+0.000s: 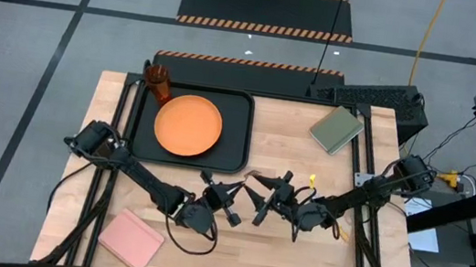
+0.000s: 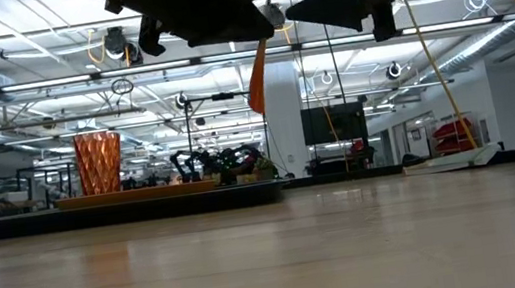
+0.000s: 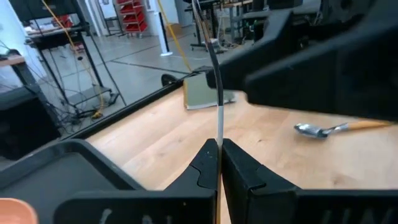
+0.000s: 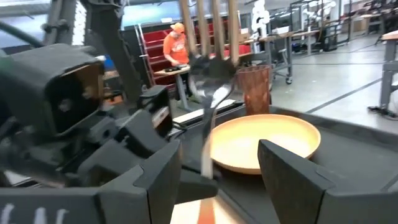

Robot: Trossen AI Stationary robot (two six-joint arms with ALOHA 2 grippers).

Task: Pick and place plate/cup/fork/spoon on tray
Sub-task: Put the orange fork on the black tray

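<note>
The left gripper (image 1: pixel 235 205) pinches the fork (image 4: pixel 210 93) above the table's (image 1: pixel 295 261) middle, just off the tray's (image 1: pixel 237 124) front edge. The right gripper (image 1: pixel 268 202) faces it, fingers spread. The plate (image 1: pixel 188 125) fills mid-tray (the cup (image 1: pixel 159 82) takes the far-left corner). The spoon (image 3: pixel 329 129) lies on bare wood toward the right edge.

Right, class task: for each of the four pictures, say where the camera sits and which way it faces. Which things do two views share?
High view: above the table, looking straight down; both arms show, near the tray.
Low view: at table-top height, looking level across; arms overhead, cup beyond.
Left wrist view: on the left arm, looking past the left gripper, shut on the fork, toward the spoon.
Right wrist view: on the right arm, through the open right gripper, toward the plate.
Shared: both wrist views show the fork.
</note>
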